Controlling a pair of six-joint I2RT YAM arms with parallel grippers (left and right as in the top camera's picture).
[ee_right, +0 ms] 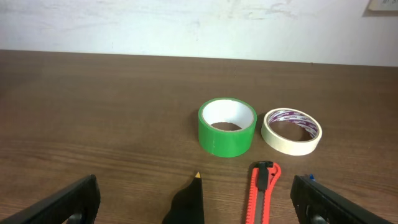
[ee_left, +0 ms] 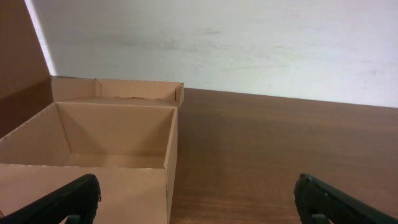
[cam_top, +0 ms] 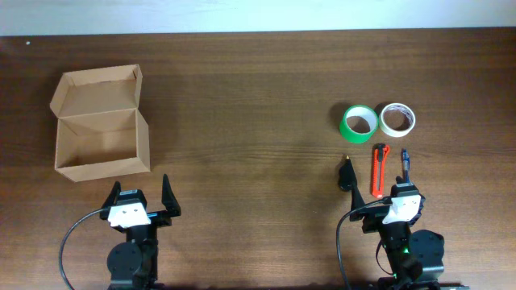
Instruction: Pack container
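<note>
1 open container (cam_top: 101,141) just ahead of spread left claw (cam_top: 142,184), offset leftward.

Left claw (ee_left: 196,190) and right claw (ee_right: 194,186) are black, wrist housings (cam_top: 129,213) white.

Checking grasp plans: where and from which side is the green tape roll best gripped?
The green tape roll lies flat, hole up: probably come from above, one finger in the core, pinching the wall away from the cream roll.
</note>
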